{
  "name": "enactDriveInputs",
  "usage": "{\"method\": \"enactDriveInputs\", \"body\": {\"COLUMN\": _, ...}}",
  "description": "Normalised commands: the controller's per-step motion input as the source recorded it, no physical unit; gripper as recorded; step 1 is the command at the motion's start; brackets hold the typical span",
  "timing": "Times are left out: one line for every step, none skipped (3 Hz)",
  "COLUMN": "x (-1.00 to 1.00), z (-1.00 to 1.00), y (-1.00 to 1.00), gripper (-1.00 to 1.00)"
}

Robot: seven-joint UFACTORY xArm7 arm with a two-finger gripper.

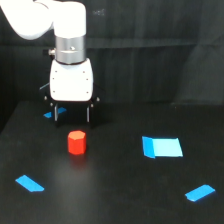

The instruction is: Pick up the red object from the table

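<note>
Red object (76, 142) on table (115, 200), below spread, empty fingers (56, 113), not touching

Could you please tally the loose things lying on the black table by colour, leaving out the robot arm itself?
Red: 1, the red object, standing just in front of the gripper.
Blue: 4 flat blue pieces, at, and one partly hidden behind the gripper fingers.
Total: 5 things on the table.

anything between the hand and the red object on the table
Nothing visible. The hand hangs just behind and above the red object, with only bare table between them; the blue pieces lie off to the sides.
</note>
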Motion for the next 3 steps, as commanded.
{"method": "enactDriveInputs", "body": {"x": 0.05, "z": 0.10, "y": -0.72, "gripper": 0.95}}
{"method": "enactDriveInputs", "body": {"x": 0.01, "z": -0.11, "y": -0.69, "gripper": 0.97}}
{"method": "enactDriveInputs", "body": {"x": 0.08, "z": -0.14, "y": -0.73, "gripper": 1.00}}
